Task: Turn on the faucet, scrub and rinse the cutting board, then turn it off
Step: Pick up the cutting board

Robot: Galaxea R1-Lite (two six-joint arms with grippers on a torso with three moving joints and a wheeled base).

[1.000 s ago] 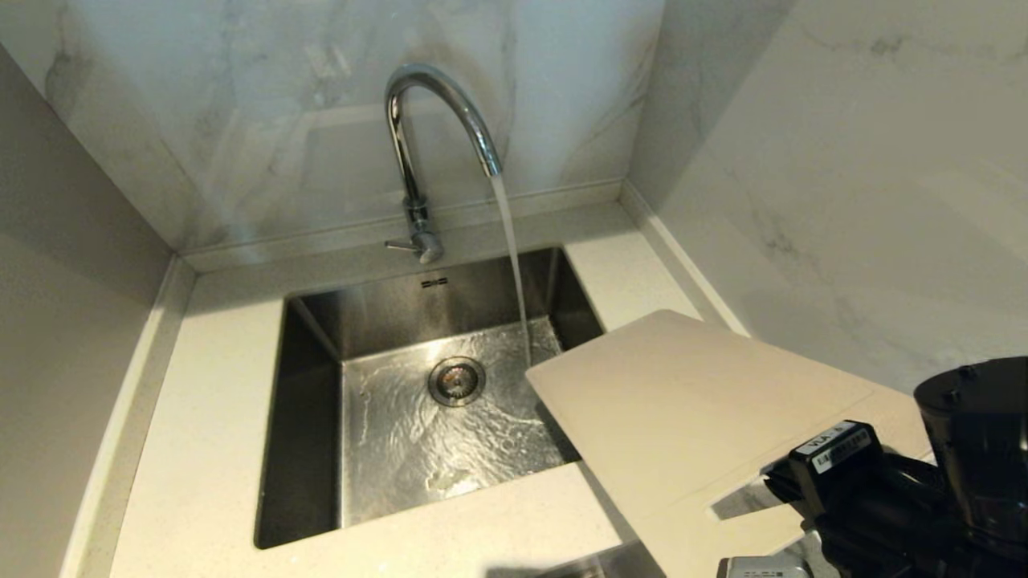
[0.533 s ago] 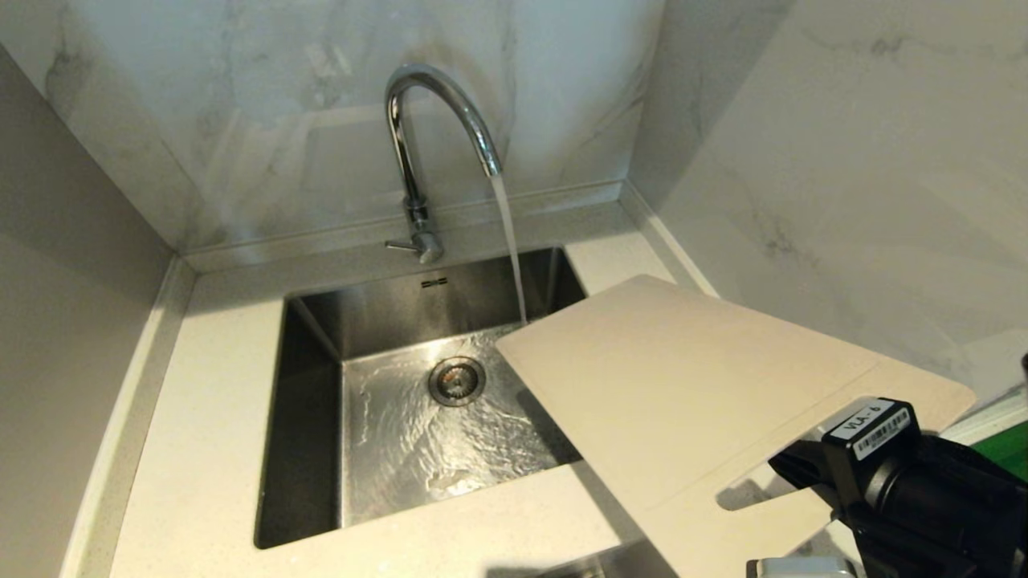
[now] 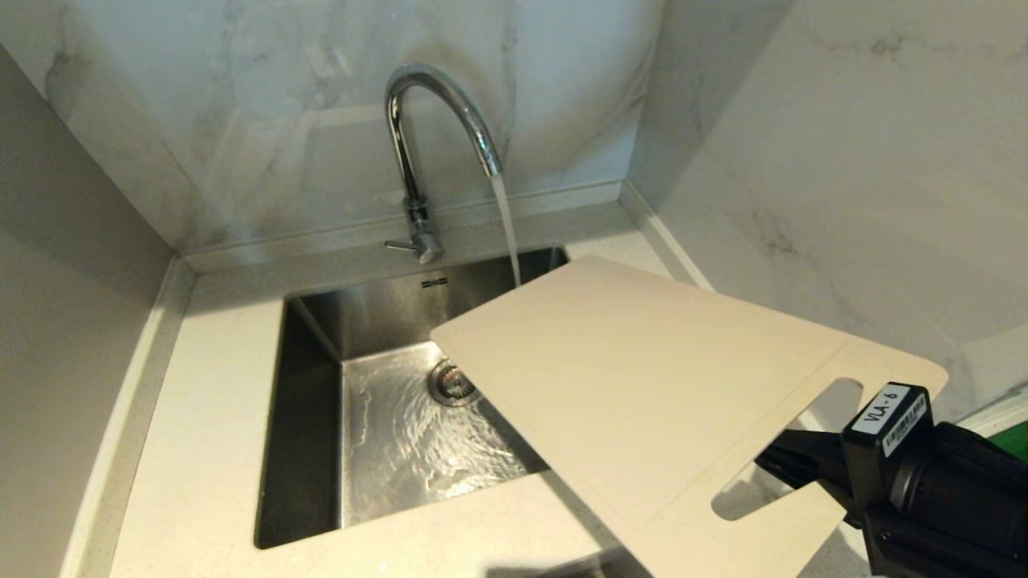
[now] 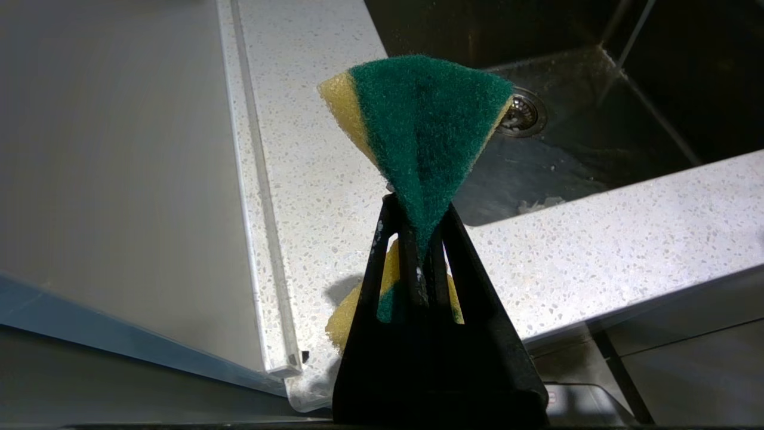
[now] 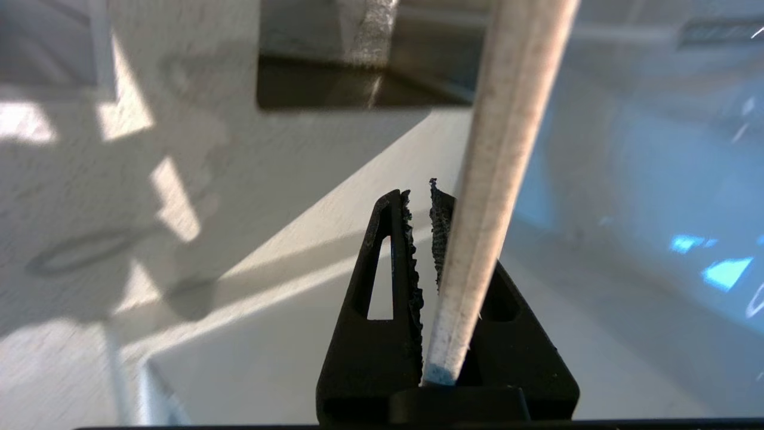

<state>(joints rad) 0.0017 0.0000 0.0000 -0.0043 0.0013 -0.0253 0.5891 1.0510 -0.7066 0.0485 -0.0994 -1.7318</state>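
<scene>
The cutting board (image 3: 634,393) hangs tilted over the right half of the sink (image 3: 309,417), hiding part of the drain — the right gripper (image 5: 421,239), cut off at the frame's corner, clamps its handle end. Water from the faucet (image 3: 414,144) pools in the basin; the left gripper (image 4: 418,263) — beside the counter's edge — pinches a green-and-yellow sponge (image 4: 418,125).

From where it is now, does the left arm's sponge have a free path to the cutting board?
Probably yes: the left pincer, shut on the sponge, sits over open counter by the sink; cutting board hangs unobstructed.
</scene>
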